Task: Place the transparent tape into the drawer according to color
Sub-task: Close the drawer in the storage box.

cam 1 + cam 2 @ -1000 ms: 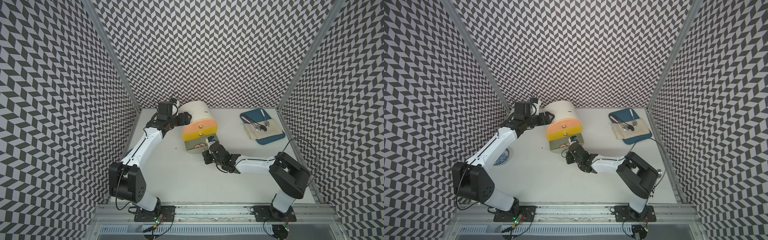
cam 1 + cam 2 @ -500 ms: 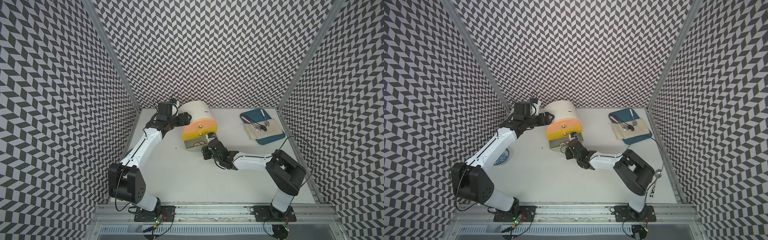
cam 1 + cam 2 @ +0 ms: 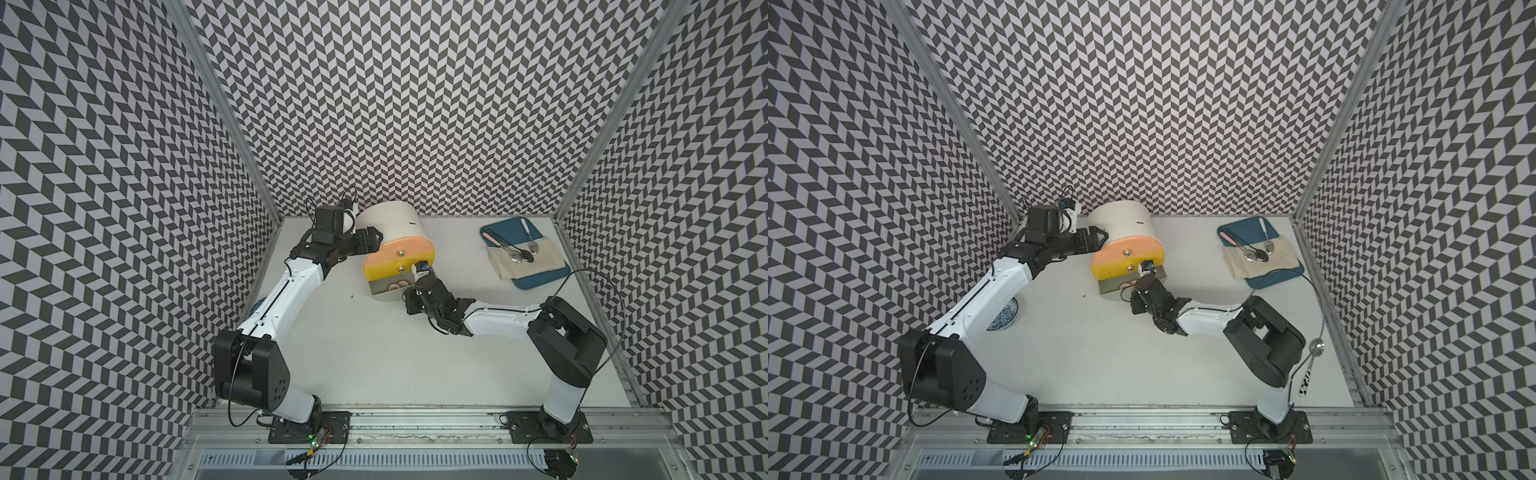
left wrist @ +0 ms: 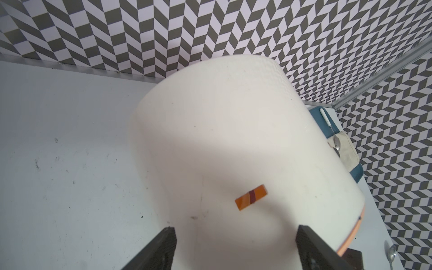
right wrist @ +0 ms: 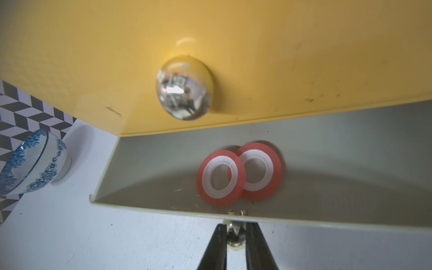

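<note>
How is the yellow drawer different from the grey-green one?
The yellow drawer is shut; the grey-green drawer is open. Two red tape rolls lie in the grey-green drawer; the yellow drawer's inside is hidden. The right tool pinches the grey-green drawer's knob; the yellow drawer's knob is free. Both knobs are metal.

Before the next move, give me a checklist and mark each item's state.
1. Right pincer shut on grey drawer's knob: ok.
2. Both red rolls lying inside grey drawer: ok.
3. Rolls below the drawer's rim: ok.
4. Left pincer open, astride cabinet: ok; touching it: cannot tell.
5. Yellow drawer shut: ok.
6. Purple and yellow rolls stowed: cannot tell, none in view.
</note>
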Motion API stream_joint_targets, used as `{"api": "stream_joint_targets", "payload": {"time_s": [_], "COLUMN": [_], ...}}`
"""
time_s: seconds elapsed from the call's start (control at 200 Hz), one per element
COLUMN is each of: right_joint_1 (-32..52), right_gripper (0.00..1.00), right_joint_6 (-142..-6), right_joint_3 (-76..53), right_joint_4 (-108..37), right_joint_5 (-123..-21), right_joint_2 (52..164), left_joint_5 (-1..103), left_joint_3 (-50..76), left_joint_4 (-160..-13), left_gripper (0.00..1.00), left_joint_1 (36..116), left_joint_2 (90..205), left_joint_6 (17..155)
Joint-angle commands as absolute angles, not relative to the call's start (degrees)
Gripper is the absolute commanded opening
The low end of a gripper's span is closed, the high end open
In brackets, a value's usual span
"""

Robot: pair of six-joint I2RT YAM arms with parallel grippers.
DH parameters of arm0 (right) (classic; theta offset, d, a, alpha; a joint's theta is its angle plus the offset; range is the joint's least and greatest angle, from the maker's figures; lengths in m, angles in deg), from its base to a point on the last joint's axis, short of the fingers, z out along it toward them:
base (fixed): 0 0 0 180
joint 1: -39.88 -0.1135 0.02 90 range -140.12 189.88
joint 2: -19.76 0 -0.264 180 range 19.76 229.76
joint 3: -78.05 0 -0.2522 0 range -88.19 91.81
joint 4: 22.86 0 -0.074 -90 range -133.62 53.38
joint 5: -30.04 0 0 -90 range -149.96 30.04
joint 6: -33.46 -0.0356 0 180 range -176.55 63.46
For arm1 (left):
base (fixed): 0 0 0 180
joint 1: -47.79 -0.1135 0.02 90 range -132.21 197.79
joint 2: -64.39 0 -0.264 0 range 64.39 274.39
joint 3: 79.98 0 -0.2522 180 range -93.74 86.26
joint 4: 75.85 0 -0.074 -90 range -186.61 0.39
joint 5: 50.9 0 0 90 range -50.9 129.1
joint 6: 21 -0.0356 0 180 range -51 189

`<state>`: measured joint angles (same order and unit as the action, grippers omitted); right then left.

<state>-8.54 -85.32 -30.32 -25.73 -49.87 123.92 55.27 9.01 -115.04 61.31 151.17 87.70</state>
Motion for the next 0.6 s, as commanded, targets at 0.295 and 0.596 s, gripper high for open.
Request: {"api": "stream_joint_targets", "payload": {"time_s": [0.295, 0.596], "right_joint_1": [-8.9, -8.8], "right_gripper": [0.21, 0.21], "right_joint_6": [-88.8, -88.2], "right_joint_3": [-38.3, -34.5], "right_joint_4": [-23.2, -22.8], "right_joint_5": [-56.4, -56.4], "right_joint_2": [117.4, 122.0], "left_joint_5": [55.6, 55.6], "left_joint_3": [10.0, 10.2], "left_joint_4": [-116.9, -116.9], "left_gripper": [0.85, 0.85], "left_joint_1": [61.5, 61.4], "left_joint_2": [149.5, 149.5], "left_joint_6": [86.5, 86.4]}}
